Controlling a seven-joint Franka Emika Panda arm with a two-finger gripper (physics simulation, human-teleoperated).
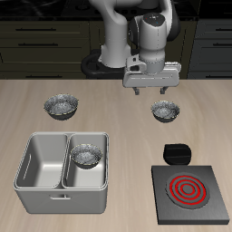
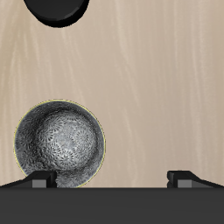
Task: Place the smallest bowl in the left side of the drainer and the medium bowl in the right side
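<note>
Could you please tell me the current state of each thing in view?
Gripper: open, empty, hovering over the table.
Bowl below the gripper: upright, on the table, not gripped.
Bowl in the drainer: upright, in the compartment nearer the stove.
Third bowl: upright, on the table behind the drainer.
Drainer: other compartment empty.
Stove: nothing on it.

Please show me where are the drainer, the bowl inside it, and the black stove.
drainer [image 1: 36, 172]: exterior view, empty compartment's floor
bowl in the drainer [image 1: 86, 155]: exterior view, speckled inside
black stove [image 1: 188, 190]: exterior view, red rings
</note>
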